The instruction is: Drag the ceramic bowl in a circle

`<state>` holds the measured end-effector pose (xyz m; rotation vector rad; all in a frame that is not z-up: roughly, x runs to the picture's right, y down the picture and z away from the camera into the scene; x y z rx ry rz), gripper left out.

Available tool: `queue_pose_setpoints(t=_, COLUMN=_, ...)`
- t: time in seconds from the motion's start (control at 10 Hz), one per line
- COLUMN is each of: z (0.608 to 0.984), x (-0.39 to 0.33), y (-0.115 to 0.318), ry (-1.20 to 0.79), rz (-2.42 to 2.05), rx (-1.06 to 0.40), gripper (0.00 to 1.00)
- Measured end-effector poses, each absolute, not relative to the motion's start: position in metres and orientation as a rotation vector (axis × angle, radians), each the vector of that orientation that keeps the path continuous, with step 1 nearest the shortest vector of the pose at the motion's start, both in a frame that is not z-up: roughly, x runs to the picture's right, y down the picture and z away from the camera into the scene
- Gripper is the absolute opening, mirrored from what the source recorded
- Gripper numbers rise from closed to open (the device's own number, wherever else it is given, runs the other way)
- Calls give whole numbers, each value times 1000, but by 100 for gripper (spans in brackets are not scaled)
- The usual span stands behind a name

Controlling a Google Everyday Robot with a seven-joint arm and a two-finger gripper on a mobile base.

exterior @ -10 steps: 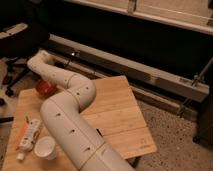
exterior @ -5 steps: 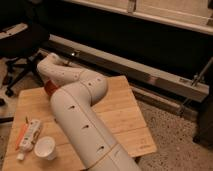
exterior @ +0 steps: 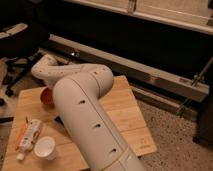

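The arm (exterior: 85, 107) has swung across and now hides the gripper, which sits behind it with its jaws pressed together. Only an orange-red edge of the ceramic bowl (exterior: 46, 96) peeks out beside the arm, having slid nearer the white cup (exterior: 45, 148), so the circular drag appears underway.

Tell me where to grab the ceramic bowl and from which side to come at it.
Probably grip the ceramic bowl by its thin rim, one finger inside and one outside, coming down from above: it sits open side up on the wooden table, with curved walls that offer little side hold. Only its left edge shows past the arm, so take that edge. The end effector is hidden behind the arm, near the bowl.
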<state>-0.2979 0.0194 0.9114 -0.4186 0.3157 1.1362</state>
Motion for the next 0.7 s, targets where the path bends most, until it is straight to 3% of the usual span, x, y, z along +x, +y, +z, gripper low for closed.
queue_pose_setpoints(t=0.4, z=883, x=-358, y=48, ry=237, rz=969, rx=-464, gripper=0)
queue_pose_setpoints(t=0.7, z=888, x=-414, y=50, ry=137, rz=904, rx=-504, gripper=0)
